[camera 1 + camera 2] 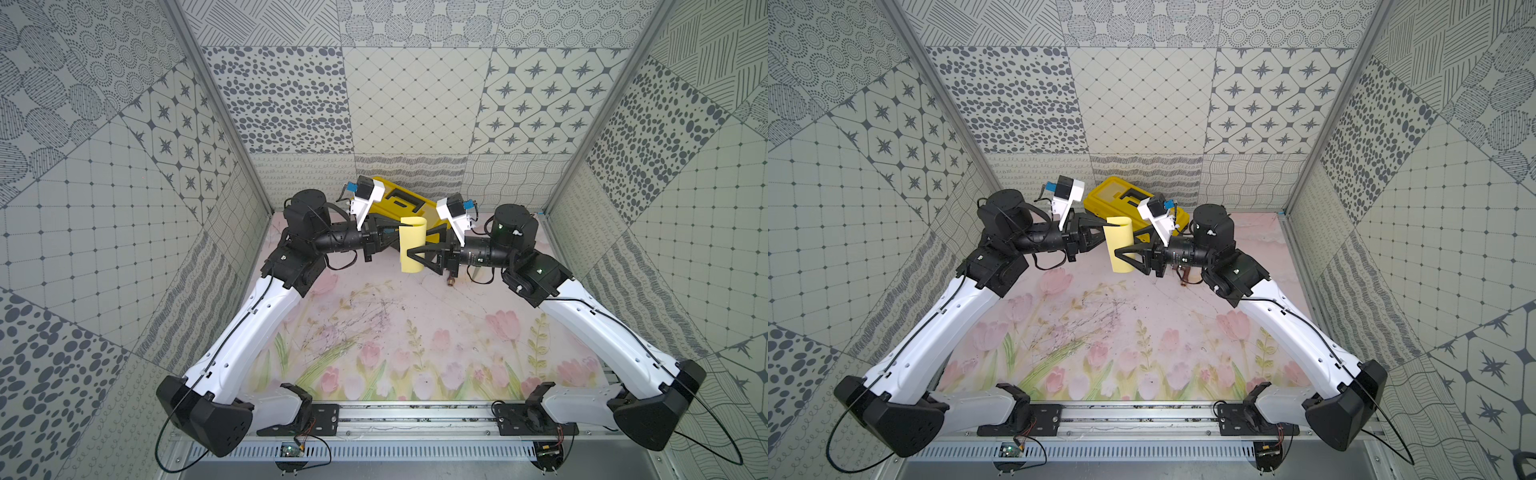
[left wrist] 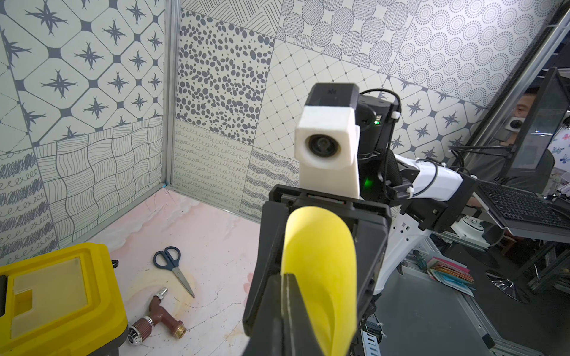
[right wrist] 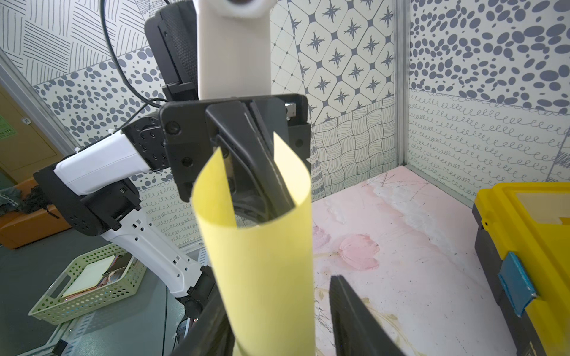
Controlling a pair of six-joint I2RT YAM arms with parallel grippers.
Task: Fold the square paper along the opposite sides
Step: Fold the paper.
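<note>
The square paper (image 1: 411,245) hangs curled in a loop over the far middle of the flowery table (image 1: 374,332). The left gripper (image 1: 400,227) pinches its edges tight. The right gripper (image 1: 413,254) stands loose around the loop. A yellow toolbox (image 1: 401,199) sits just behind. There is lots of room nearer.

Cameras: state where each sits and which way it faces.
Top views: high above the arm bases, looking down at the mat; both arms show.
Left wrist: on the left arm, looking along its shut jaws and the paper toward the right arm.
Right wrist: on the right arm, looking past its jaws astride the paper at the left arm.
Shared: paper, toolbox.
</note>
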